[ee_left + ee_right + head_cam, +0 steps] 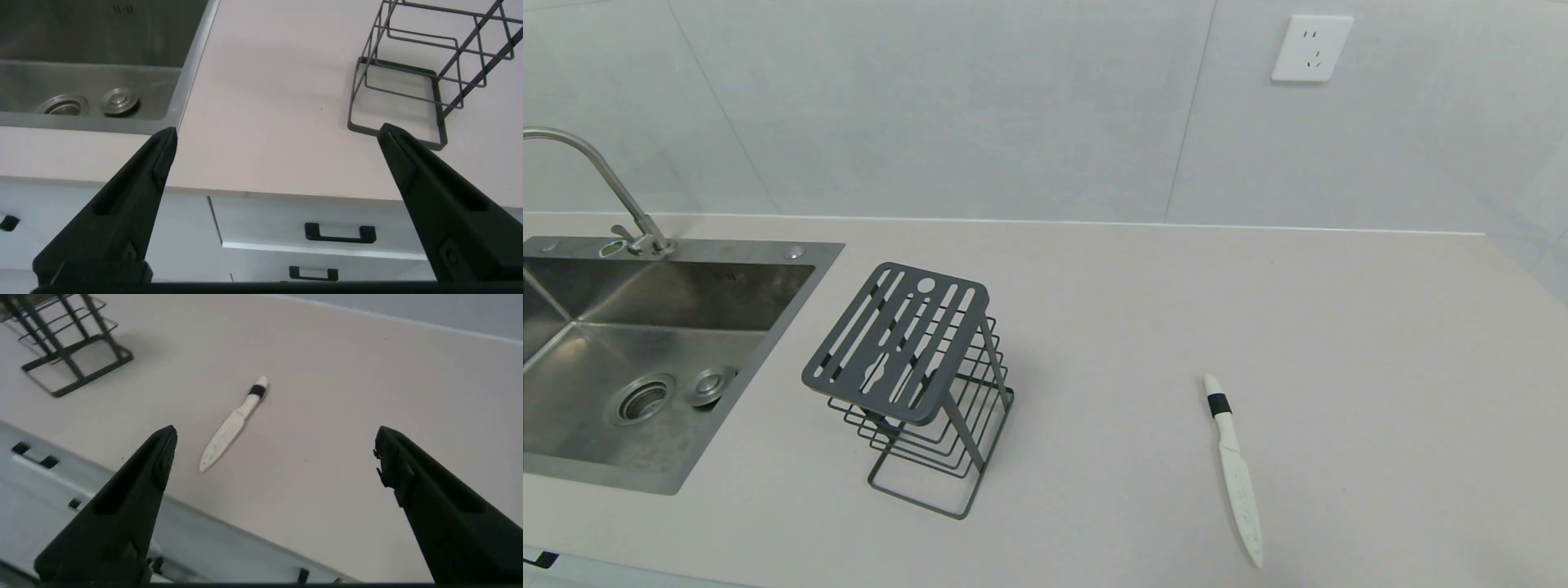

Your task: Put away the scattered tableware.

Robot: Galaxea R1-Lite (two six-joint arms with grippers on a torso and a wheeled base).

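A white knife (1233, 467) with a black band on its handle lies flat on the pale counter (1143, 327), right of centre and near the front edge. The same knife (233, 426) lies ahead of my right gripper (274, 441), which hovers open over the counter's front edge. A dark wire knife rack (911, 376) with a slotted top stands left of centre, beside the sink. My left gripper (278, 139) is open above the counter edge, with the rack's base (409, 90) ahead of it.
A steel sink (572, 343) with a tap (613, 192) is set into the counter's left end; the sink (49, 61) also lies ahead of the left gripper. White drawers with black handles (339, 235) sit below the counter front. A wall socket (1312, 47) is behind.
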